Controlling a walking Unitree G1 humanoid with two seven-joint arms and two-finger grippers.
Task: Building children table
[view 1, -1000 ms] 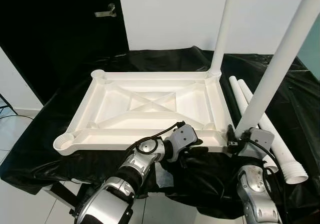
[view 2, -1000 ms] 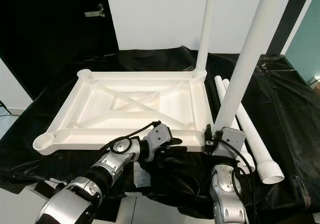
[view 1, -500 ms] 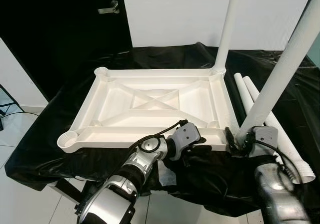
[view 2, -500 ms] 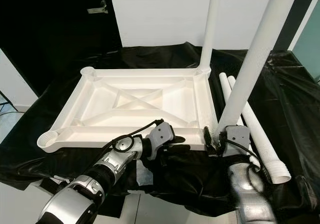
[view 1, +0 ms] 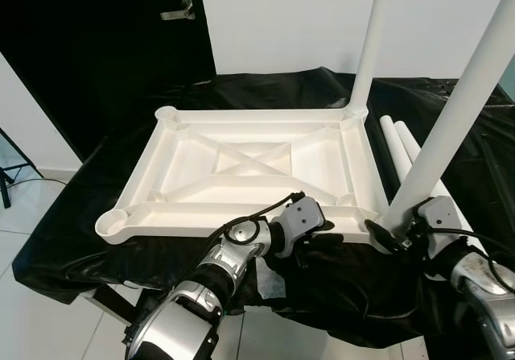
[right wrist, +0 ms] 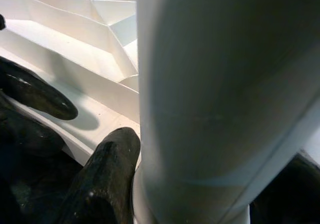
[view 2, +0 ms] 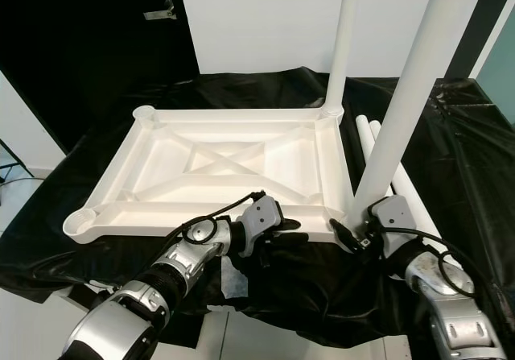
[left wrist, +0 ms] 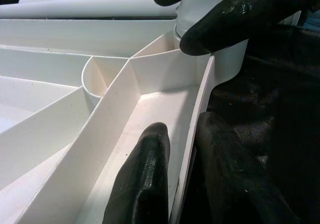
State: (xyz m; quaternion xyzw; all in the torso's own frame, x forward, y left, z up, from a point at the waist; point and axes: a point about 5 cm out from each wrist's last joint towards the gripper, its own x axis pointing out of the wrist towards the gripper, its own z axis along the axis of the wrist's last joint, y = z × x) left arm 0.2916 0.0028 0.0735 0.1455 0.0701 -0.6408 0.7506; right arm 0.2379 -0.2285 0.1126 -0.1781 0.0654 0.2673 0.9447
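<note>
The white tabletop (view 1: 201, 209) lies upside down on a black cloth. One white leg (view 1: 372, 46) stands in its far right corner. A second leg (view 1: 459, 110) rises slanted from the near right corner. My right gripper (view 1: 386, 235) is shut on this second leg at its base, and its fingers (right wrist: 105, 179) hug the tube. My left gripper (view 1: 315, 233) is shut on the tabletop's near rim, with one finger (left wrist: 145, 184) inside the rim and the other outside. The corner sockets at near left (view 1: 113, 221) and far left (view 1: 167, 113) are open cups.
Two loose white legs (view 2: 402, 191) lie on the cloth to the right of the tabletop. The black cloth (view 1: 72, 207) hangs over the support's edges. A dark door (view 1: 96, 46) and a white wall (view 1: 282, 22) stand behind. Tiled floor (view 1: 24, 207) shows at the left.
The camera has shifted slightly. My right forearm has swung out to the right while its gripper stays at the leg's base. The left gripper has held its place on the rim.
</note>
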